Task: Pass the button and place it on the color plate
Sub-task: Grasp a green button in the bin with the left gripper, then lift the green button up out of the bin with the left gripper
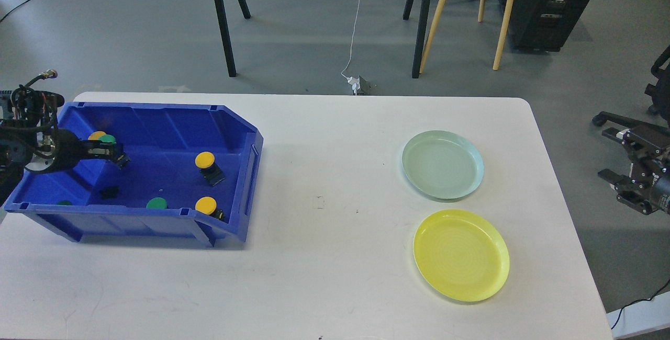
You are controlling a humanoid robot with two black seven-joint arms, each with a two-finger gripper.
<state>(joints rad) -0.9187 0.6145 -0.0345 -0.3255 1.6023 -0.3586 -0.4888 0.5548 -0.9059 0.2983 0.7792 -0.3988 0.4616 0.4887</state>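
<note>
My left jaws (119,158), state unclear, hang inside the blue plastic bin (235,125) at nine o'clock; right jaws (610,147) spread empty.

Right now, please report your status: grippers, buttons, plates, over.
Left gripper inside blue bin, state unclear. Right gripper off table, open. Yellow button loose in bin. Both plates bare. Nothing in the way.

The blue bin (157,125) looks like glossy moulded plastic. The green plate (442,164) and yellow plate (461,255) are smooth, slightly shiny plastic. The white table (324,256) is matt and faintly scuffed.
</note>
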